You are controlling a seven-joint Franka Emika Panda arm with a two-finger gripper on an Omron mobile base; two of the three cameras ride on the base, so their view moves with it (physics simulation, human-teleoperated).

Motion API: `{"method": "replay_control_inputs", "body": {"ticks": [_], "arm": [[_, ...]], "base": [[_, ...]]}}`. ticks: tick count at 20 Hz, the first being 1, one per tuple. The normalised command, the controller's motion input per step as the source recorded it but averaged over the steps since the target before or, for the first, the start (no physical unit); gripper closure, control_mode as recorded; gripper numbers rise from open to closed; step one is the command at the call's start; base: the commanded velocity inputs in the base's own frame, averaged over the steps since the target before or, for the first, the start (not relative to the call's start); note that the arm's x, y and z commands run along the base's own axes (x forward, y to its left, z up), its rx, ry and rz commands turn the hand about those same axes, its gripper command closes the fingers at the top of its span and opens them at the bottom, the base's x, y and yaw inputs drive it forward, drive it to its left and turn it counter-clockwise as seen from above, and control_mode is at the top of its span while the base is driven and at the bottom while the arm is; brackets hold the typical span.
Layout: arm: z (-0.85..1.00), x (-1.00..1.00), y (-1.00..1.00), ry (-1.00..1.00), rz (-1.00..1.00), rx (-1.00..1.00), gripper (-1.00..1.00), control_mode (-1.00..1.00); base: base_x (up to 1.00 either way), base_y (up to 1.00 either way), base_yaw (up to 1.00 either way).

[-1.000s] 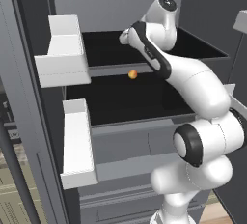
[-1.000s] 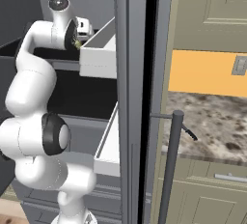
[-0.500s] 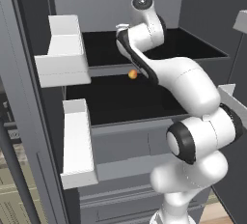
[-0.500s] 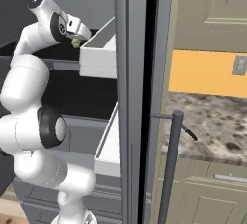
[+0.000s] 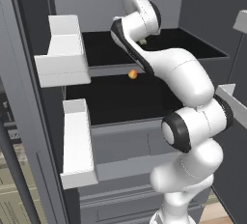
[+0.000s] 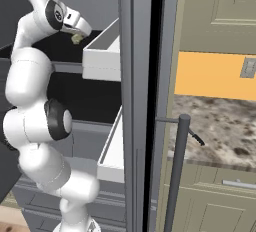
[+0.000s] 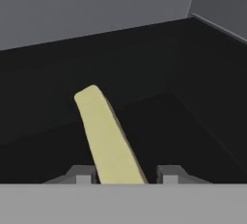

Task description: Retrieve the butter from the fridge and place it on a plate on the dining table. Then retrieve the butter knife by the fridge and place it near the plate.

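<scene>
Jaws stand part-way apart with the butter (image 7: 107,136) lying between the 2 tips, the left tip right against it and a gap on the right; whether they pinch it yet I cannot tell; the gripper (image 7: 126,174) sits low over the fridge's (image 5: 29,121) upper dark shelf (image 5: 101,49). To do this well, I'd say centre the stick between the tips, close gently, then lift straight before backing out past the white door bin (image 5: 62,54). Fridge: dark grey, flat, matt walls, 2 boxy white bins on the open door; shelf: black, smooth; butter: pale yellow, slim, rounded at its far end, probably soft; a small orange ball (image 5: 132,74) rests on the shelf edge below.
</scene>
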Motion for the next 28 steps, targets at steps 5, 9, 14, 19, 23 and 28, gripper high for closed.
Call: {"method": "replay_control_inputs", "body": {"ticks": [5, 9, 14, 19, 23, 28], "arm": [[-0.26, -0.65, -0.14, -0.17, 0.00, -0.01, 1.00, -1.00], [0.00, -0.90, -0.12, -0.11, 0.00, 0.00, 1.00, -1.00], [0.13, -0.88, -0.02, 0.00, 0.01, 0.03, 1.00, -1.00], [0.09, -0.87, -0.13, 0.03, 0.11, 0.10, 1.00, -1.00], [0.04, -0.82, -0.14, 0.06, 0.13, 0.12, 1.00, -1.00], [0.00, -0.77, -0.08, 0.01, 0.19, 0.02, 1.00, -1.00]], "base": [[0.00, 0.00, 0.00], [0.00, 0.00, 0.00], [0.00, 0.00, 0.00], [0.00, 0.00, 0.00], [0.00, 0.00, 0.00], [0.00, 0.00, 0.00]]}}
